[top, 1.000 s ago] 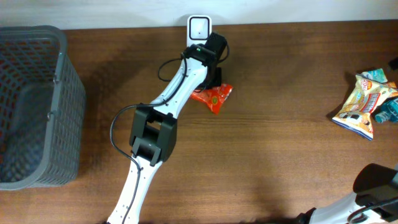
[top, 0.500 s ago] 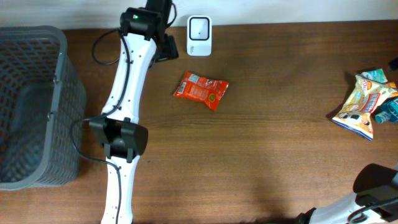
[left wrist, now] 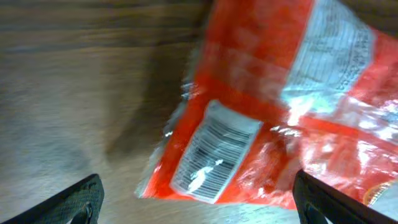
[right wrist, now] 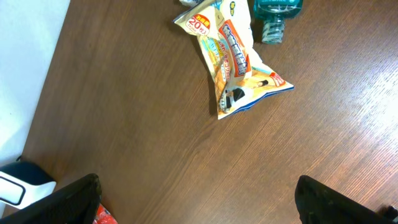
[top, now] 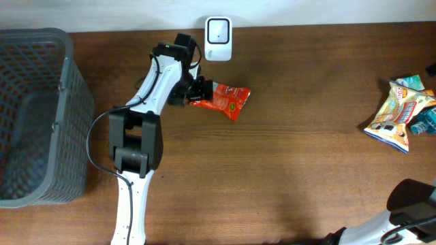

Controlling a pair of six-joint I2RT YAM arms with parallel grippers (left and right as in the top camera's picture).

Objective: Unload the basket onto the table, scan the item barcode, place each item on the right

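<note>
The item is a red snack packet lying flat on the wooden table, just in front of the white barcode scanner. My left gripper hovers at the packet's left end, open and holding nothing. In the left wrist view the packet fills the right half of the frame, blurred, with its white barcode label facing up between and ahead of the spread fingers. My right gripper is open over bare table at the right, with nothing between its fingers.
A grey mesh basket stands at the left edge. A yellow snack bag and a teal bottle lie at the far right. Part of the right arm shows at the bottom right. The table's back edge runs behind the scanner.
My left gripper let go of the packet below the scanner, swung away to the back left, then came back to the packet's left end. The packet now lies flat. The right arm has not moved.
</note>
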